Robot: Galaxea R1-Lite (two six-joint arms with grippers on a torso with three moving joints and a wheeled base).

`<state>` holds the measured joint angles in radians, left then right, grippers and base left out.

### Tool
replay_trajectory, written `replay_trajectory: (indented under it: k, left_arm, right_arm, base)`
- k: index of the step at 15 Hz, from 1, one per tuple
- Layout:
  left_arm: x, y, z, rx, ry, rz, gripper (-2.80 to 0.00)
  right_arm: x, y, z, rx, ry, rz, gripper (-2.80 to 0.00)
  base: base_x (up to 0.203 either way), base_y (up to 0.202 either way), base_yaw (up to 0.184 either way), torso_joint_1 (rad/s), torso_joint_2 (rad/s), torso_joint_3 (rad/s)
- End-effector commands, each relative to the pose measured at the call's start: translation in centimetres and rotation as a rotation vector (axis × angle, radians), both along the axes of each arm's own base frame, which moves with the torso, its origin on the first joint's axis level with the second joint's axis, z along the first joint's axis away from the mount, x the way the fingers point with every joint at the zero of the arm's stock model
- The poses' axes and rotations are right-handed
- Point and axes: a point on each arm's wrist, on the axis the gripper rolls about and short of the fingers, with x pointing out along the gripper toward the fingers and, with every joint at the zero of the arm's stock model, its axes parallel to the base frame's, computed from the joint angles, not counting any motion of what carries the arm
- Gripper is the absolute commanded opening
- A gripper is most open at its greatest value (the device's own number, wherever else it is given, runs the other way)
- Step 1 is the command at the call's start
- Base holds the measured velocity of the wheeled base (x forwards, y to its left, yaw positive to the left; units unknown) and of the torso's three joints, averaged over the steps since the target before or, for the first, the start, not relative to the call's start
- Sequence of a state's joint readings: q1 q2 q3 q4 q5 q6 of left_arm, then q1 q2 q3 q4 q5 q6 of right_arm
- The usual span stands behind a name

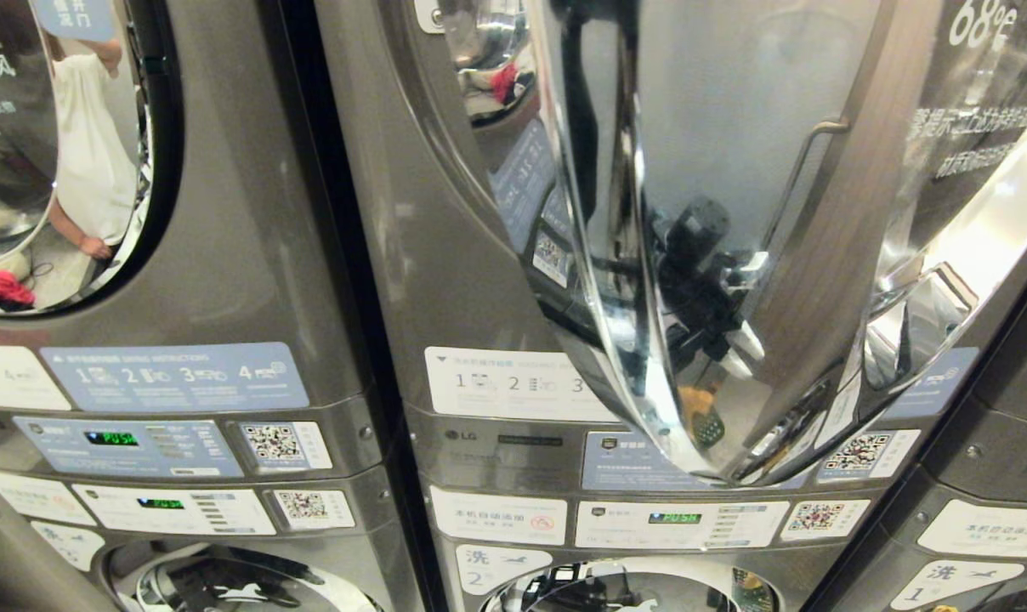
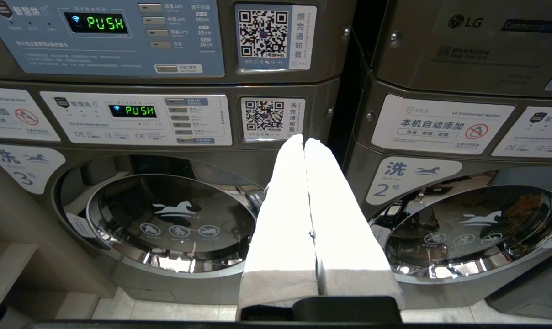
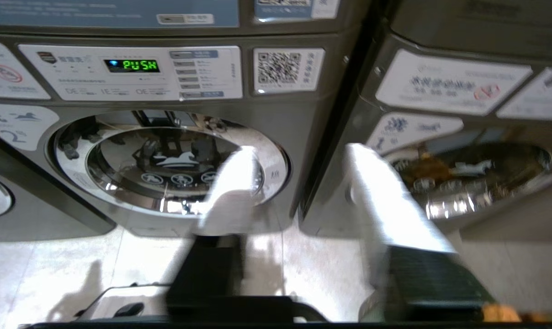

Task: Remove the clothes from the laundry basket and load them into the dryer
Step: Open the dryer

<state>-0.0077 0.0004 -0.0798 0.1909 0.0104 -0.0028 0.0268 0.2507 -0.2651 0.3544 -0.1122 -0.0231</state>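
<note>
The dryer (image 1: pixel 445 255) is the upper middle machine, and its chrome door (image 1: pixel 717 255) stands swung open toward me. A sliver of its drum (image 1: pixel 488 59) shows behind the door, with something red inside. The laundry basket is out of view. My left gripper (image 2: pixel 304 140) is shut with nothing in it, its white fingers (image 2: pixel 285 205) pressed together and pointing at the seam between two lower washers. My right gripper (image 3: pixel 301 151) is open and empty, blurred, low in front of the washers. Neither arm shows directly in the head view.
Stacked grey machines fill the wall, with lower washers (image 2: pixel 166 219) whose round doors are shut. The left dryer's window (image 1: pixel 71 153) reflects a person in white and a red cloth. Pale tiled floor (image 3: pixel 267 269) lies below the right gripper.
</note>
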Motion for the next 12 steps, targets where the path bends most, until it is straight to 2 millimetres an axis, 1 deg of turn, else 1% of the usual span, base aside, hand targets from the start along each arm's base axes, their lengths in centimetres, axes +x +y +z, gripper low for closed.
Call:
replay_trajectory:
  k: [1,3,4,7,9,10,12]
  left_arm:
    - [0.0,0.0,0.0,0.000,0.000,0.000,-2.80]
    - [0.0,0.0,0.0,0.000,0.000,0.000,-2.80]
    - [0.0,0.0,0.0,0.000,0.000,0.000,-2.80]
    - [0.0,0.0,0.0,0.000,0.000,0.000,-2.80]
    - [0.0,0.0,0.0,0.000,0.000,0.000,-2.80]
    - [0.0,0.0,0.0,0.000,0.000,0.000,-2.80]
    - [0.0,0.0,0.0,0.000,0.000,0.000,-2.80]
  right_arm:
    - [0.5,0.0,-1.8,-0.017,-0.024,0.021,-2.80]
    - [1.5,0.2,-3.3,-0.030,-0.112,0.092,-2.80]
    - [1.5,0.4,-3.8,-0.022,-0.122,0.154,-2.80]
    - [0.9,0.4,-4.0,-0.036,-0.196,0.146,-2.80]
    - [0.0,0.4,-4.2,-0.050,-0.309,0.145,-2.80]
    - [-0.3,0.4,-4.3,-0.052,-0.336,0.145,-2.80]
    - [-0.2,0.4,-4.3,-0.042,-0.335,0.135,-2.80]
  base:
    - [0.000,0.000,0.000,0.000,0.00,0.000]
    - [0.000,0.000,0.000,0.000,0.00,0.000]
    - [0.000,0.000,0.000,0.000,0.00,0.000]
    - [0.000,0.000,0.000,0.000,0.00,0.000]
    - [0.000,0.000,0.000,0.000,0.00,0.000]
    - [0.000,0.000,0.000,0.000,0.00,0.000]
    - [0.000,0.000,0.000,0.000,0.00,0.000]
